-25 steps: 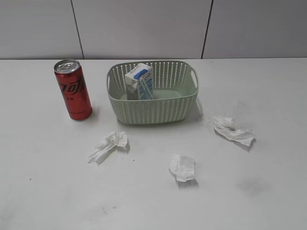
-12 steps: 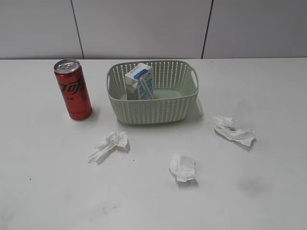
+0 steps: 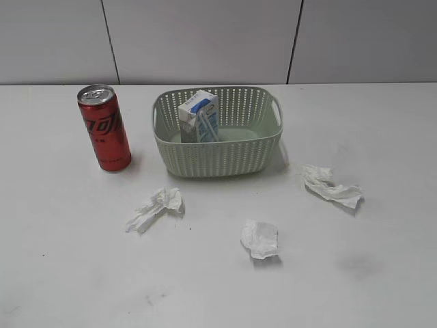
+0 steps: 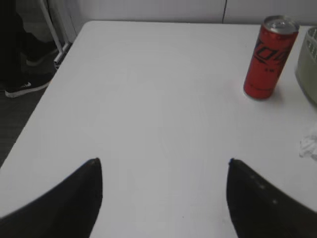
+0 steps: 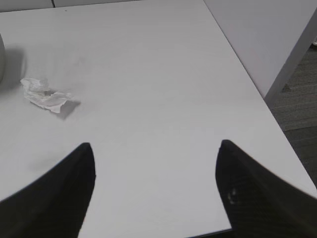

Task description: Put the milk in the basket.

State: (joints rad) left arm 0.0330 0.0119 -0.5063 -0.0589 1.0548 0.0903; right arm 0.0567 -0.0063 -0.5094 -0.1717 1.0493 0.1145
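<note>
The milk (image 3: 199, 116), a small white carton with blue markings and a straw on its side, stands upright inside the pale green basket (image 3: 225, 157), toward its left end. Neither gripper shows in the exterior view. In the left wrist view my left gripper (image 4: 163, 161) is open and empty above bare table, well left of the basket, whose edge (image 4: 308, 64) shows at the right border. In the right wrist view my right gripper (image 5: 154, 144) is open and empty over the table's right part, far from the basket.
A tall red soda can (image 3: 104, 128) stands left of the basket, also in the left wrist view (image 4: 270, 57). Crumpled white tissues lie at front left (image 3: 154, 207), front middle (image 3: 260, 238) and right (image 3: 331, 186), the last also in the right wrist view (image 5: 45, 95). The table's right edge (image 5: 257, 94) is close.
</note>
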